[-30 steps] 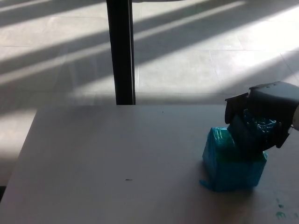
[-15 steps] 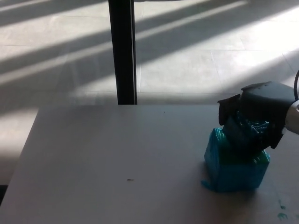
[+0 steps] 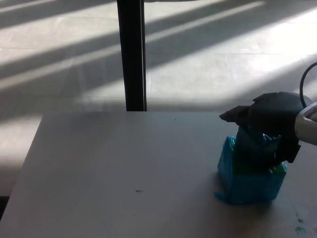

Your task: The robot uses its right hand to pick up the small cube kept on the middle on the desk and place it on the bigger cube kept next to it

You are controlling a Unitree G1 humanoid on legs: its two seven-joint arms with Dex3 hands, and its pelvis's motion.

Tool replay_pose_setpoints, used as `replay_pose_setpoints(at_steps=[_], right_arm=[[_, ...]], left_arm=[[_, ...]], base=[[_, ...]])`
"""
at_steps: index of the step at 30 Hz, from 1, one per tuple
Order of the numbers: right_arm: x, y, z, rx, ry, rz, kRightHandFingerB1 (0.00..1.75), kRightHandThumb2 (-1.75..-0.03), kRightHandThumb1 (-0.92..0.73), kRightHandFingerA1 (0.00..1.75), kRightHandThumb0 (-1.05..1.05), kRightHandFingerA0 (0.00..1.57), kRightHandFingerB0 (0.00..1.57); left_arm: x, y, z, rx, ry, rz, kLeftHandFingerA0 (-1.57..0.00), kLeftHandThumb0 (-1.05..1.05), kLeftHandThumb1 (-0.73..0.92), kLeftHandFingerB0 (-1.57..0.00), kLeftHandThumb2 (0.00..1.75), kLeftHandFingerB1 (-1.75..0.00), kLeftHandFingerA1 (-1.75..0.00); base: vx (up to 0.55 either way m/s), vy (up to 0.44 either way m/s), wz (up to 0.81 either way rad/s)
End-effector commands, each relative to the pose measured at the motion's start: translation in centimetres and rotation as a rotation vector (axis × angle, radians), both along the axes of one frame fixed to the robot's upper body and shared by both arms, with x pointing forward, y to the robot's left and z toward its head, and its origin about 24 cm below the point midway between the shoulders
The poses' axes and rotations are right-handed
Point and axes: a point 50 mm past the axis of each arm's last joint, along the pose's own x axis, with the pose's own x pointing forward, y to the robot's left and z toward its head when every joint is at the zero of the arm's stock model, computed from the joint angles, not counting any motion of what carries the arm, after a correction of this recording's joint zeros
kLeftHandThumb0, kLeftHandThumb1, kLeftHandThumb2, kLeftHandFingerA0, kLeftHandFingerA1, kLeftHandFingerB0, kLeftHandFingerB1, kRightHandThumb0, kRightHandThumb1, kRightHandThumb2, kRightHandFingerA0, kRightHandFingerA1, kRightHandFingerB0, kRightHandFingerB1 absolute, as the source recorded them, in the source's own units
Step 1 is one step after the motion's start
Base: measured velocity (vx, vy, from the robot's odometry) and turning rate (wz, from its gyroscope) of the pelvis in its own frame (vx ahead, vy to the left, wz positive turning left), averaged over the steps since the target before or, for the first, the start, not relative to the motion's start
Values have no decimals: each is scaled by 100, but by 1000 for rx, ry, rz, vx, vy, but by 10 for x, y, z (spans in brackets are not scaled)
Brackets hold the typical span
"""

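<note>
Since a second ago, the robot's right hand [image 3: 270,126] has drifted toward nine o'clock and dropped a little, so that it now crouches directly over the big teal cube [image 3: 251,177]; the whole picture has also slid slightly, which is the camera moving.

On the white desk [image 3: 124,168], the big cube stands at about four o'clock from the desk's middle. Wedged beneath the black hand and touching the big cube's top is the small cube [image 3: 255,141], teal as well and shiny, as if wrapped in tape or film. The hand has opened and let go of it. No left hand shows.

Judging by the crinkled wrap, the small cube is probably light, fairly stiff, and somewhat slippery, so opposite flat faces look like the safest hold. As a cube it has no long axis; it seems to sit slightly skewed to the block below. Behind the desk, at twelve o'clock, stands a dark post [image 3: 132,54].
</note>
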Motion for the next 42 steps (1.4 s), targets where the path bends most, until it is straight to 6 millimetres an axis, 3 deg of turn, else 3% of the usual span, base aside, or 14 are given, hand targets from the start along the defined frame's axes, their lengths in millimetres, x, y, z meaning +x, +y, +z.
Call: replay_pose_setpoints(at_steps=[1, 17, 18, 19, 20, 21, 22, 23, 27, 29, 30, 39, 40, 42], right_arm=[[-8, -8, -9, -186, 160, -129, 0, -83, -51, 17, -85, 0, 0], [-8, -8, 23, -84, 148, -171, 0, -84, -52, 12, -85, 0, 0], [-8, -9, 26, -80, 140, -174, 0, -84, -52, 14, -85, 0, 0], [-8, -11, 32, -74, 129, -178, 0, -84, -52, 14, -85, 0, 0], [-8, -14, 37, -57, 102, -175, 0, -85, -51, 15, -84, 0, 0], [-8, -14, 37, -57, 103, -176, 0, -85, -51, 15, -84, 0, 0], [-8, -23, 58, -7, 57, -206, 0, -86, -52, 15, -85, 0, 0], [-8, -28, 67, 16, 39, -217, 0, -86, -51, 15, -85, 0, 0], [-11, -44, 95, 109, -35, -255, 0, -82, -49, 16, -84, 0, 0], [-11, -49, 100, 137, -54, -250, 0, -82, -48, 17, -84, 0, 0], [-12, -53, 105, 153, -66, -261, 0, -82, -48, 16, -85, 0, 0], [-19, -75, 117, 234, -154, -263, 2, -73, -40, 0, -82, 0, 0], [-23, -86, 121, 250, -185, -283, 3, -76, -45, 0, -84, 0, 0], [-25, -89, 123, 250, -187, -299, 3, -76, -45, 0, -84, 0, 0]], left_arm=[[0, 7, 7, 19, 2, 26, -38, -77, 78, -42, 64, -44, -57], [-2, 8, 8, 33, 17, 5, -32, -77, 79, -39, 64, -45, -56], [-2, 8, 8, 36, 19, -2, -34, -80, 66, -33, 107, -55, -62], [-2, 8, 9, 40, 22, -12, -34, -80, 66, -33, 107, -55, -62], [-3, 8, 8, 32, 11, 3, -37, -77, 79, -41, 64, -45, -56], [-3, 8, 8, 32, 11, 3, -37, -77, 79, -41, 64, -45, -56], [-3, 8, 8, 24, 6, 13, -37, -77, 62, -31, 107, -54, -64], [-3, 8, 8, 40, 17, -5, -41, -78, 79, -42, 64, -44, -56], [-8, 8, 6, 15, 10, 22, -39, -78, 77, -41, 63, -45, -58], [-9, 7, 6, 14, 12, 20, -35, -80, 64, -31, 106, -53, -62], [-9, 7, 6, 34, 30, -4, -37, -78, 79, -42, 64, -44, -55], [-10, 4, 1, 6, 19, 20, -42, -76, 78, -41, 63, -45, -56], [-10, 4, 2, 10, 26, 6, -37, -78, 64, -29, 106, -53, -62], [-10, 4, 2, 13, 32, 2, -37, -78, 64, -29, 106, -53, -62]], base=[[0, 0, 0], [0, 0, 0], [0, 0, 0], [0, 0, 0], [0, 0, 0], [0, 0, 0], [0, 0, 0], [0, 0, 0], [0, 0, 0], [0, 0, 0], [0, 0, 0], [0, 0, 0], [0, 0, 0], [0, 0, 0]])
